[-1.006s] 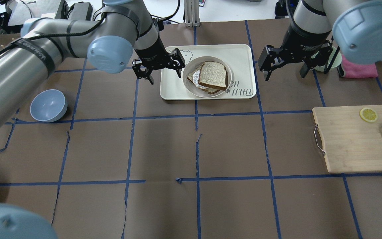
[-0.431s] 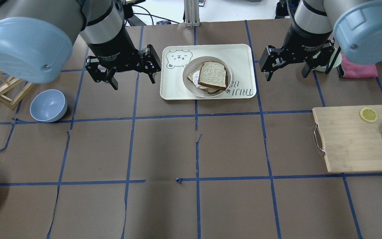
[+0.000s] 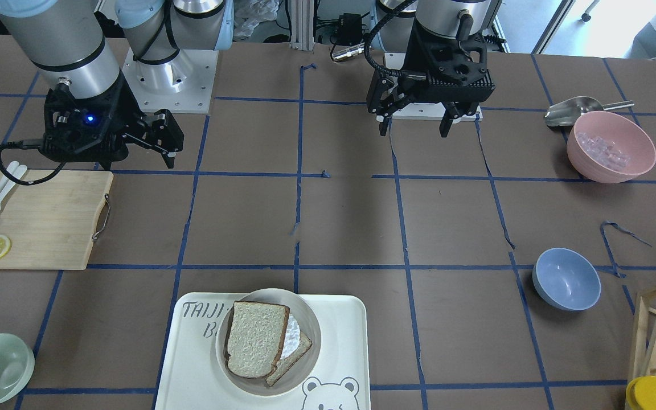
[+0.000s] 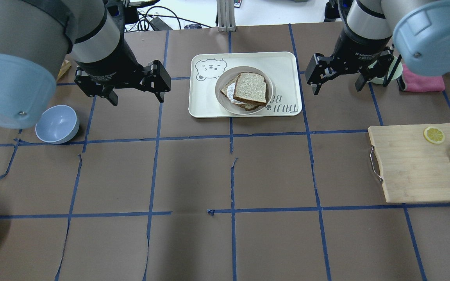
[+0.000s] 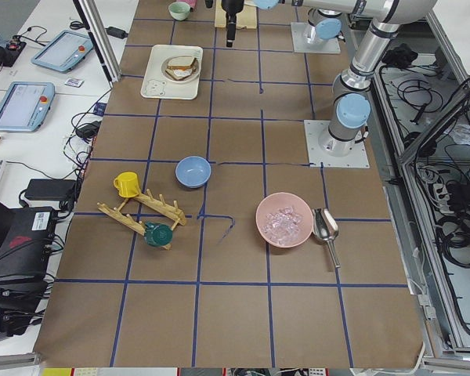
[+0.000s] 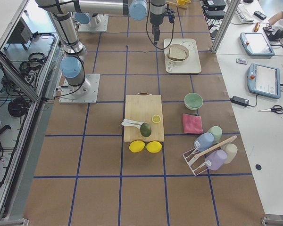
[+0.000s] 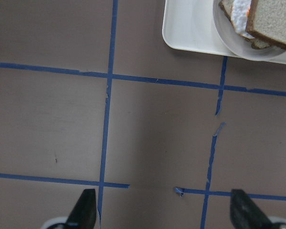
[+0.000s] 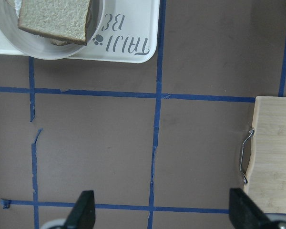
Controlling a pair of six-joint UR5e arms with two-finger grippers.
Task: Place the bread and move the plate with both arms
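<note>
I see bright, even overhead light on every feed; shadows beneath the left gripper [image 4: 137, 99] and right gripper [image 4: 337, 89] are faint and soft; ahead of the left gripper the tray [image 7: 190, 28] washes near white; that gripper's fingers [image 7: 86, 212] blur at my wrist feed's bottom edge; the table [image 7: 157, 124] beyond them is sharp.

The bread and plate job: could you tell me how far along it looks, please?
Done: the bread lies atop the egg slice on the plate, which sits on the tray. In hand: nothing; the left claw and right claw hang open, empty, flanking the tray. Left: possibly moving the plate; its final spot is unclear.
</note>
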